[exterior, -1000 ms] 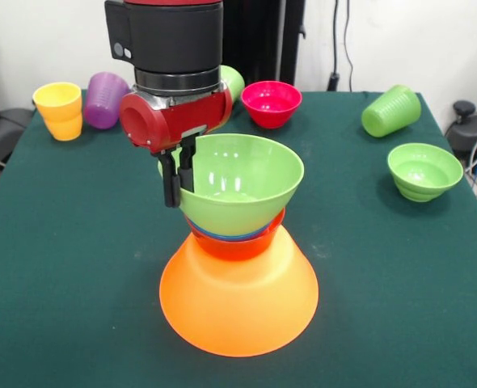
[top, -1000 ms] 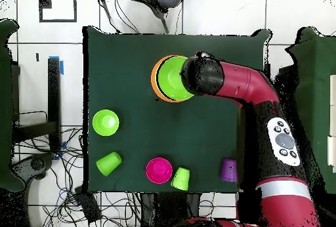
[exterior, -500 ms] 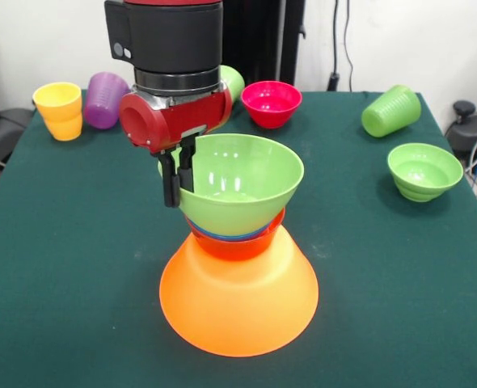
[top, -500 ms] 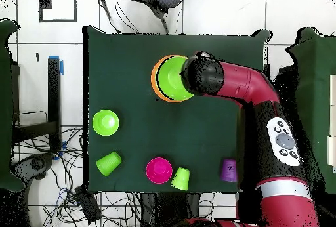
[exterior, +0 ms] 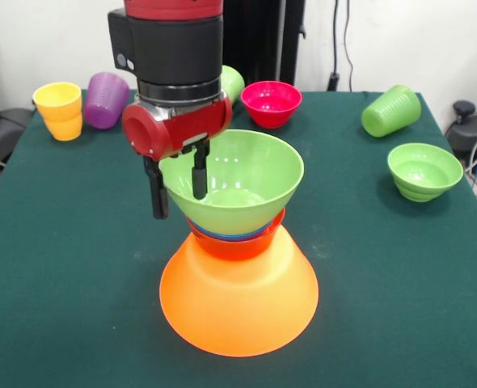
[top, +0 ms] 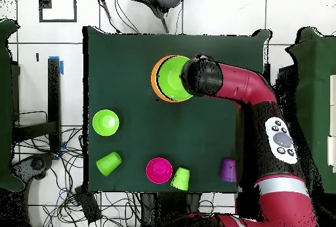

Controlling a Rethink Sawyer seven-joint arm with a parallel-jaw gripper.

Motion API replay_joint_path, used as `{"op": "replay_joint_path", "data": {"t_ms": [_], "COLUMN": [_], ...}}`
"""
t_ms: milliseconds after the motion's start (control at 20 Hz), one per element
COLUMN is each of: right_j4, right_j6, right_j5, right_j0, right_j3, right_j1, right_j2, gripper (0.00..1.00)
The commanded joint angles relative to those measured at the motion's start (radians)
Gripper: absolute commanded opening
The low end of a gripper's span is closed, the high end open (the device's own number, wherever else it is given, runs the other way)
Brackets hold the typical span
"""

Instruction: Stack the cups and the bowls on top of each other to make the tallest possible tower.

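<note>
Now the gripper stands spread, straddling the 9 o'clock rim of the large light green glossy plastic bowl; beneath it a blue bowl shows only an edge atop the huge orange bowl

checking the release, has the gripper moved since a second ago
Yes. In the front view the gripper has opened and sunk slightly against the large light green bowl; its fingers now straddle the rim, one inside, one outside.
</note>
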State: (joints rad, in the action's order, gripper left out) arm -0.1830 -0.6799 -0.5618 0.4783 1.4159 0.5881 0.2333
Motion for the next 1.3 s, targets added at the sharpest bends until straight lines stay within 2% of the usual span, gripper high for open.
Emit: {"op": "replay_joint_path", "data": {"t_ms": [50,500,1300], "right_j4": [-0.099,-0.092,-0.052], "right_j6": [-0.076,-0.053,0.012], "right_j5": [-0.046,-0.049,-0.233], "right_j0": [-0.040,-0.033,-0.017], "right_j3": [0.022,0.031,0.025], "right_j1": [-0.071,-0.057,0.104], "right_j2": [-0.014,-0.007,0.010], "gripper": [1.00,1.00,1.00]}}
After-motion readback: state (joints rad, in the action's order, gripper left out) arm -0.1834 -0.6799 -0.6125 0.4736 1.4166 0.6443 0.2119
